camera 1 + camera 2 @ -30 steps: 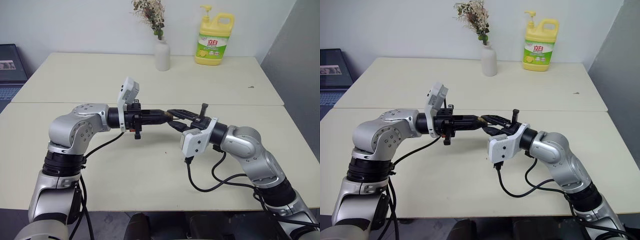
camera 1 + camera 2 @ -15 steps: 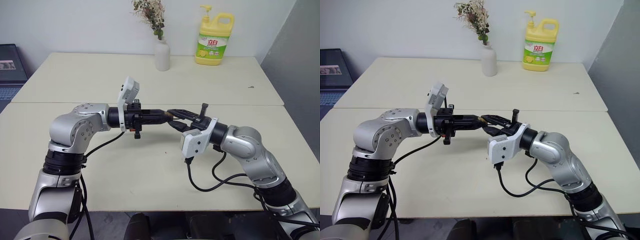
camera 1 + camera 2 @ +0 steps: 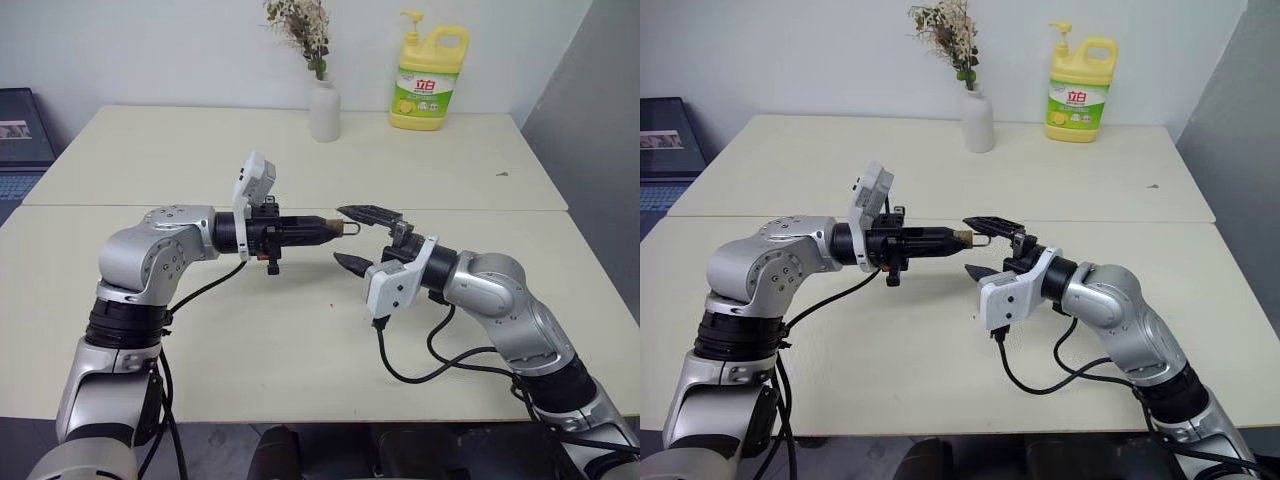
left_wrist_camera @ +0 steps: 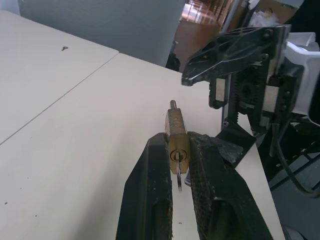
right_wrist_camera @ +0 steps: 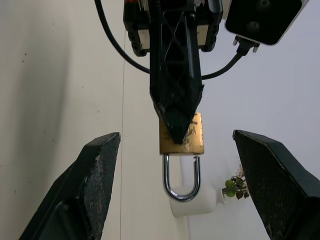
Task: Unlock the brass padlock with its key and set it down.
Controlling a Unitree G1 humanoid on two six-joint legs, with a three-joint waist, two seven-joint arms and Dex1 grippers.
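Brass padlock [image 4: 177, 134] clamped in left gripper [image 4: 178, 159], shackle toward spread right gripper [image 3: 356, 237]

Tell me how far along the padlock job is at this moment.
Done: the small brass padlock with a silver shackle is pinched in the left gripper, and a thin silvery key sits in its keyhole. In hand: the right gripper stands open beside the lock, touching nothing. The shackle looks released in the right wrist view. Left: confirm the unlock, then set the padlock on the beige table.
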